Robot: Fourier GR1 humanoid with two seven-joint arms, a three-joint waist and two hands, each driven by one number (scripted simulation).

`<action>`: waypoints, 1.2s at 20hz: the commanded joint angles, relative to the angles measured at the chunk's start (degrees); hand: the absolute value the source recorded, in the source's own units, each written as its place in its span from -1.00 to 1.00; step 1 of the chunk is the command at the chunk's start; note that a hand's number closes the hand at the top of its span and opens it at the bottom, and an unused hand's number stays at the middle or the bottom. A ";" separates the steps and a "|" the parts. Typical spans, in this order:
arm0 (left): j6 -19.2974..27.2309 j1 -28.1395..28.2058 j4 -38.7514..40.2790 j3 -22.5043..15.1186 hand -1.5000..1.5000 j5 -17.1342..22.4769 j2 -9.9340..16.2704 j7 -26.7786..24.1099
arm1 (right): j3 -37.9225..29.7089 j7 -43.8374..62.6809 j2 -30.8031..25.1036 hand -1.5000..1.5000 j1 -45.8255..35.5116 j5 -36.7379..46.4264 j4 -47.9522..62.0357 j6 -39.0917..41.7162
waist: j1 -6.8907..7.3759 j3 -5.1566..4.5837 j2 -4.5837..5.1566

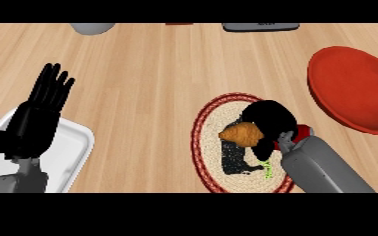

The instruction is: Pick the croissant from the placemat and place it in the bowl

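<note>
A golden-brown croissant (242,133) lies on the round woven placemat (210,140) with a red rim, right of centre. My right hand (270,122) is over the mat, its black fingers curled round the croissant's right side. The red bowl (345,87) stands at the right edge, apart from the mat. My left hand (37,115) rests open at the left, fingers straight and pointing up.
A white tray (74,147) lies under my left forearm at the lower left. A grey object (92,28) and a dark flat object (260,27) sit at the far edge of the wooden counter (155,80).
</note>
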 commanded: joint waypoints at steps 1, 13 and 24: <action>-0.03 0.88 0.64 1.63 0.00 0.56 0.45 -0.45 | 0.50 -13.79 -11.84 1.00 10.98 0.01 -12.71 -4.50 | -1.80 0.11 0.03; 0.28 -0.11 -0.54 1.19 0.00 -0.25 0.22 0.98 | -29.42 -14.01 -27.78 1.00 28.60 -7.81 -37.61 -15.45 | -1.02 -0.05 0.29; -2.78 0.84 -3.34 1.23 0.00 1.12 0.21 2.03 | -53.24 -9.89 -28.12 1.00 26.27 -18.57 -33.02 -10.63 | 2.85 0.00 0.93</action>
